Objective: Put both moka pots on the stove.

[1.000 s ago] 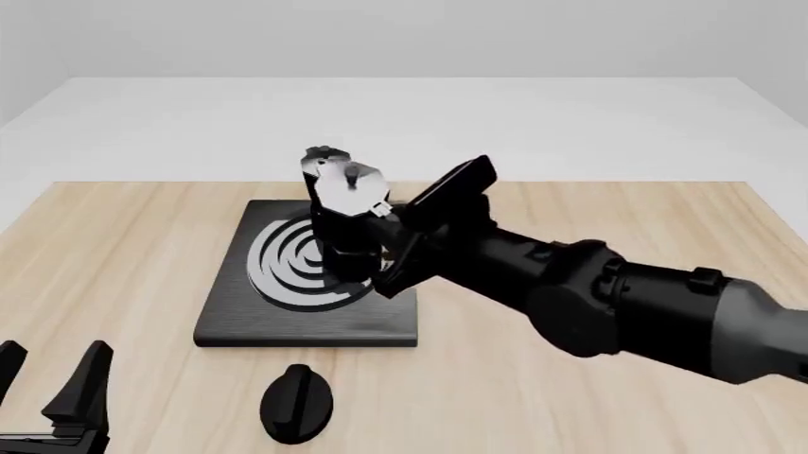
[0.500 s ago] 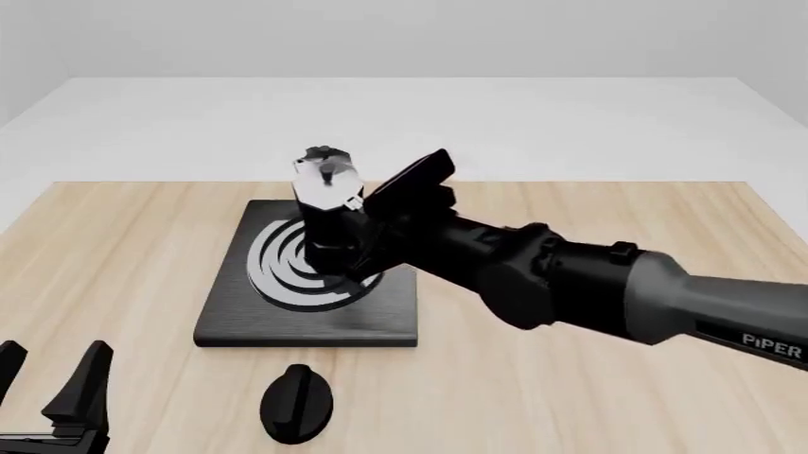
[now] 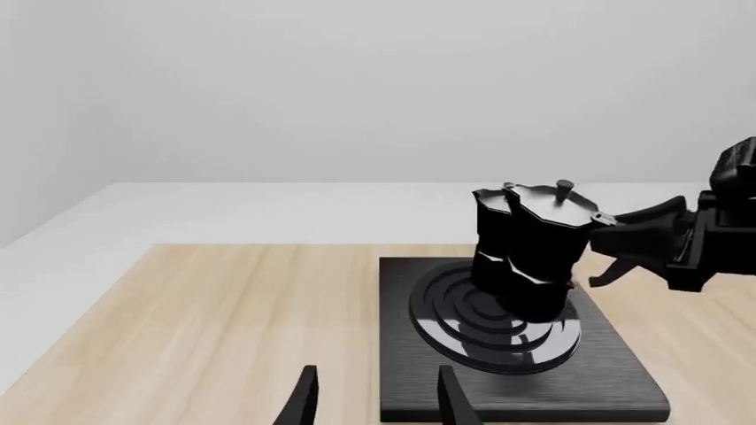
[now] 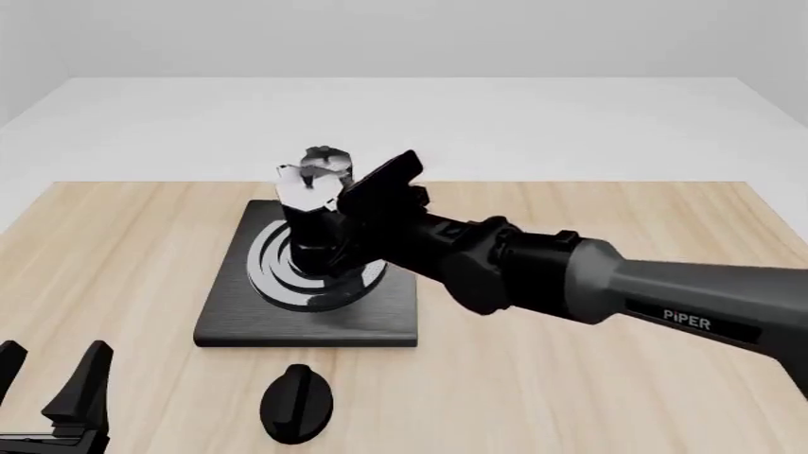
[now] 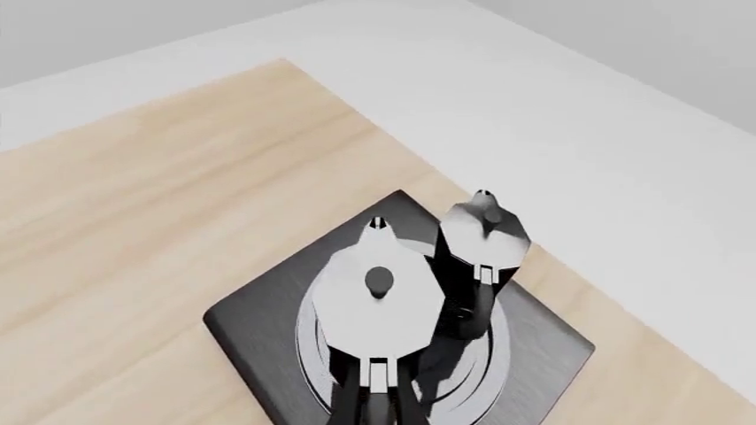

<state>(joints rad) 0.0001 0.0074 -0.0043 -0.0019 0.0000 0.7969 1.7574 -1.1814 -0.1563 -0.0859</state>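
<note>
Black moka pots (image 4: 312,203) stand together on the stove (image 4: 309,322) burner.
Right gripper (image 4: 339,219) fingers clamp the nearer pot's handle; left gripper (image 4: 51,383) (near-left over the bench (image 4: 114,246)) fingers apart.

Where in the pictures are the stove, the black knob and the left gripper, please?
stove (image 4: 253,326): front view, bare near-left corner of the slab.
knob (image 4: 297,402): front view, middle of its round top.
left gripper (image 3: 372,398): left wrist view, midway between its two fingertips.
</note>
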